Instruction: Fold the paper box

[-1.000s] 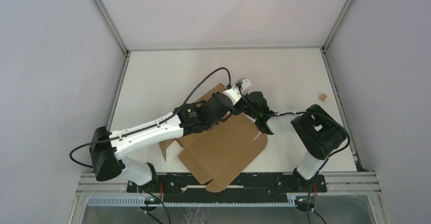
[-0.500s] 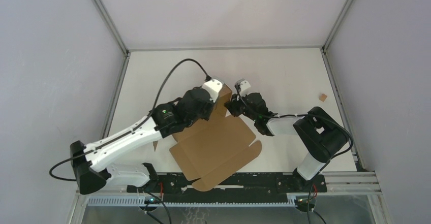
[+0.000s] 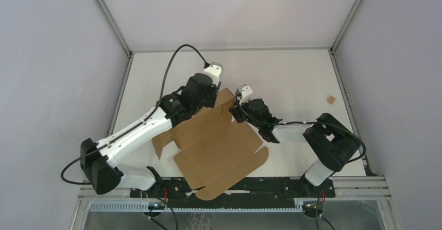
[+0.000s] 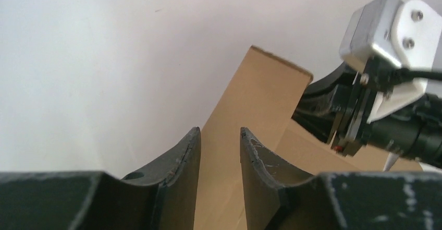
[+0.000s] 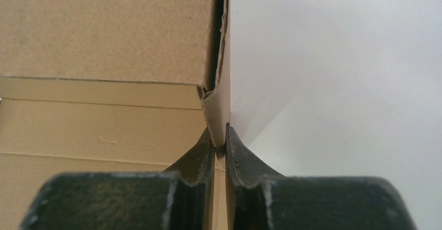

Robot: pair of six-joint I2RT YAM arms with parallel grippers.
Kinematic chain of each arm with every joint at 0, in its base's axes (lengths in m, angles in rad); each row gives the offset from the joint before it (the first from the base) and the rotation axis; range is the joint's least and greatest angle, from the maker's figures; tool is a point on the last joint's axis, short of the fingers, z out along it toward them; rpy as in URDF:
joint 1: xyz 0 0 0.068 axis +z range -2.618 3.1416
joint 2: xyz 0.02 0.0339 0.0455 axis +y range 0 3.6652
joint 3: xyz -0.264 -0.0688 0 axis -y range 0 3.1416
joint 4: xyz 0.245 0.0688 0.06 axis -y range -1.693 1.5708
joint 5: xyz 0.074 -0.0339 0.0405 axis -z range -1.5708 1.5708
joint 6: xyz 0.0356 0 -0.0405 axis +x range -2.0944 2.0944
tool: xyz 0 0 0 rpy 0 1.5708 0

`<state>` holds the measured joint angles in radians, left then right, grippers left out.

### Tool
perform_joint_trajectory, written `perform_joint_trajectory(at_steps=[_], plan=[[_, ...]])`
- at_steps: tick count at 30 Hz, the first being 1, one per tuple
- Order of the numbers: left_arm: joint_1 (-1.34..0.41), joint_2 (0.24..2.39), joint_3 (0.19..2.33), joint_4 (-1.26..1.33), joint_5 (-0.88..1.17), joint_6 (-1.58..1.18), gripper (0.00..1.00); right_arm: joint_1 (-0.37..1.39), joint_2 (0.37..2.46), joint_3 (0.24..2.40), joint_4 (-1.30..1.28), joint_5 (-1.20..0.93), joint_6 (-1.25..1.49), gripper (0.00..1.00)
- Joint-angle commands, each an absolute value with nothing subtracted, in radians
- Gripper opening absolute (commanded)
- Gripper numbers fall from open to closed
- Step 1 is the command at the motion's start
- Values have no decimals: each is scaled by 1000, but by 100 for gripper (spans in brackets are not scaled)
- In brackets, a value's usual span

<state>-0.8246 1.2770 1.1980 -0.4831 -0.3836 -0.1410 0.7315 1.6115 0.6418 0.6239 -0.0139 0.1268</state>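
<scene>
The paper box (image 3: pixel 219 146) lies mostly flat in the middle of the table (image 3: pixel 292 79). The right gripper (image 5: pixel 219 136) is pinched onto a thin side flap (image 5: pixel 223 84), holding that corner upright I guess. The left gripper (image 4: pixel 220 136), jaws narrowly apart and gripping nothing, hovers above the raised far flap (image 4: pixel 255 99).

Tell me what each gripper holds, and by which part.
The right gripper pinches the paper box by the edge of a raised flap; the left gripper, open, holds nothing.

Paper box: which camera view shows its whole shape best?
The top view: the whole box lies spread out, flaps and all. The left wrist view shows only one raised flap; the right wrist view, a panel and one edge close up.
</scene>
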Motion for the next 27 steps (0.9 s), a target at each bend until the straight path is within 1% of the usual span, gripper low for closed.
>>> perform_joint_trajectory(at_steps=[1,8,18,22,27], plan=[[-799,1382,1294,-393,-291,-158,38,759,1581,642,652,40,94,14],[-726,1450,1257,-273,-187,-198,37,784,1589,666,661,77,39,16],[-659,1491,1216,-215,-137,-205,35,796,1622,667,726,90,4,18],[-649,1520,1216,-215,-108,-219,34,803,1646,667,766,97,3,20],[-648,1554,1189,-196,-78,-237,33,812,1683,667,824,105,3,24]])
